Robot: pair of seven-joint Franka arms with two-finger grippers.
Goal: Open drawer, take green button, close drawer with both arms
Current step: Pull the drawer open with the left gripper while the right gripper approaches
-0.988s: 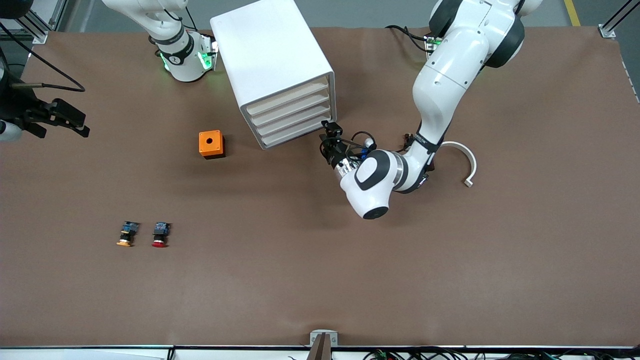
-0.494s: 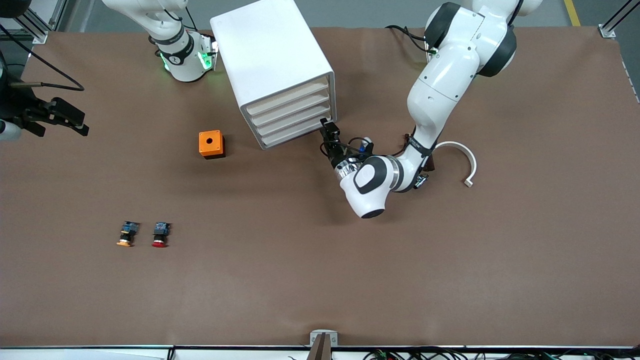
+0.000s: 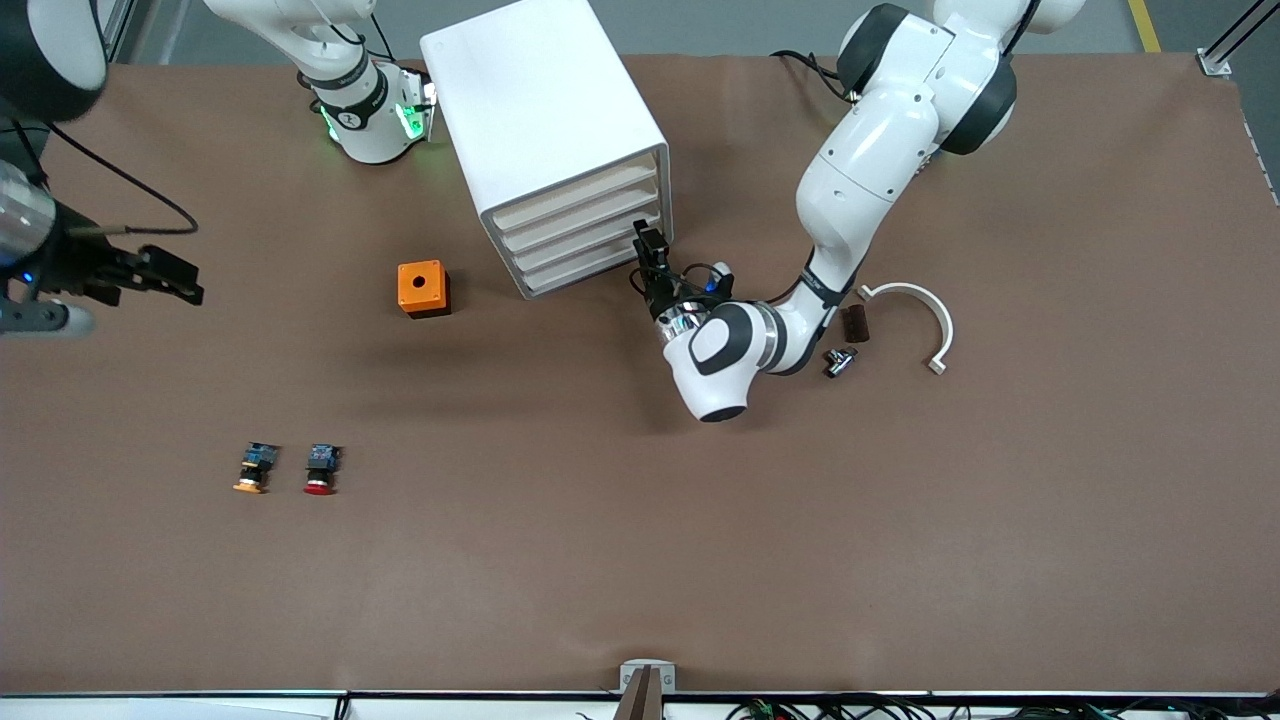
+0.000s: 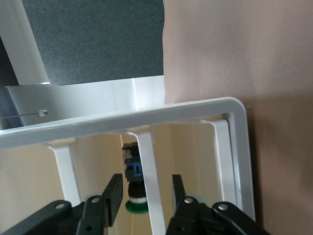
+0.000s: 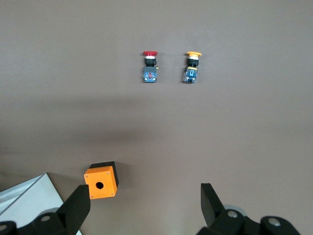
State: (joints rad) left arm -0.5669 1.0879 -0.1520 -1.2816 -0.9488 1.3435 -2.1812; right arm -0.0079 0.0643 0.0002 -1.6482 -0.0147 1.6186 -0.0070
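Facing the white cabinet (image 3: 530, 100), the left gripper (image 3: 648, 250) is level with the lower drawer fronts, at the end of the cabinet toward the left arm's side of the table (image 3: 900, 550). In the left wrist view, the left gripper (image 4: 146, 183) has its fingers (image 4: 115, 188) apart, one on either side of a thin white front edge. Gaps show on both sides of that edge, so nothing appears to be clamped.

The edge seems to belong to the drawer (image 3: 585, 240) second from the bottom, though the angle makes the count uncertain. The button (image 4: 133, 188) lies inside that drawer, close against the white edge, with its green cap toward the gripper and its blue block deeper in. The drawer is not pulled out from the cabinet face.

The right arm is moving with the right gripper (image 3: 185, 285) in the air over the table at the right arm's end. The right wrist view shows the right gripper (image 5: 144, 196) with its fingers wide apart and holding nothing.

An orange box (image 3: 423, 288) with a hole stands beside the cabinet, toward the right arm's end. Nearer the front camera, a red-capped button (image 3: 320, 470) and a yellow-capped button (image 3: 254, 468) lie side by side. A white curved piece (image 3: 915, 310), a dark block (image 3: 855, 323) and a small metal part (image 3: 838, 360) lie near the left arm's wrist.
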